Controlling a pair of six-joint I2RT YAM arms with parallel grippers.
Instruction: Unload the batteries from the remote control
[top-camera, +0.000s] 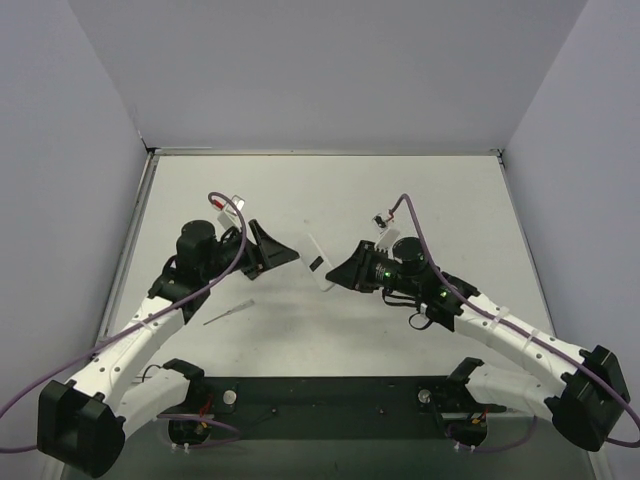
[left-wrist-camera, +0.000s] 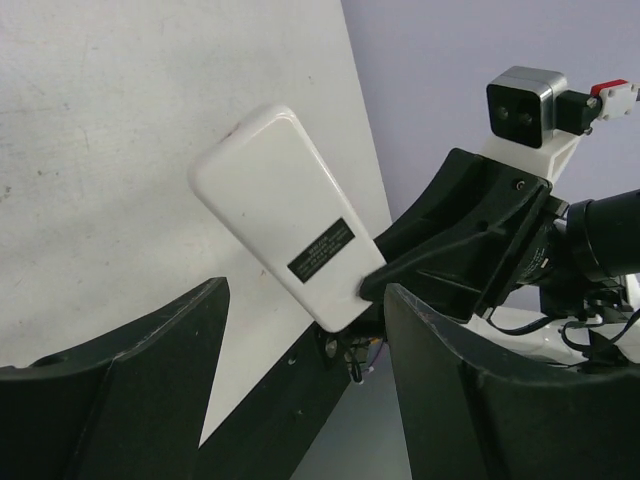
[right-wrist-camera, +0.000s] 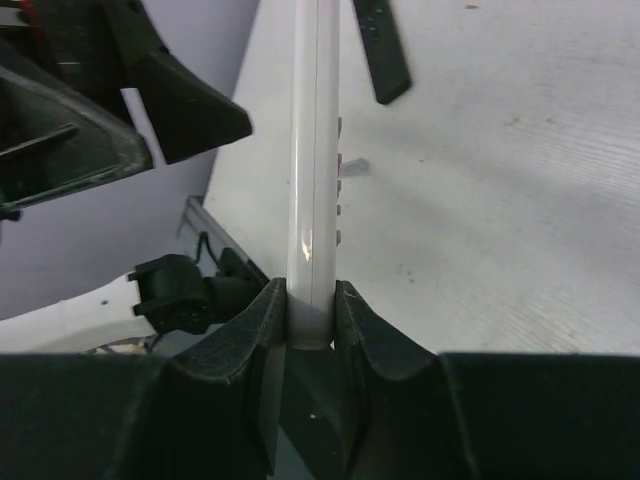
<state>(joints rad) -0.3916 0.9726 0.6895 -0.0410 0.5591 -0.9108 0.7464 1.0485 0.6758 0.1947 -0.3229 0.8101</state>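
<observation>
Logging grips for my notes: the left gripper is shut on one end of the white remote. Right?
No: it is the right gripper that is shut on one end of the white remote, as the right wrist view shows. The left gripper stands open.

I'm seeing two grippers here, left gripper (top-camera: 288, 254) and right gripper (right-wrist-camera: 310, 300); I'm counting one white remote (left-wrist-camera: 280, 210); one slim black bar (right-wrist-camera: 382, 55) is lying around; one thin pale stick (top-camera: 228, 313) too
</observation>
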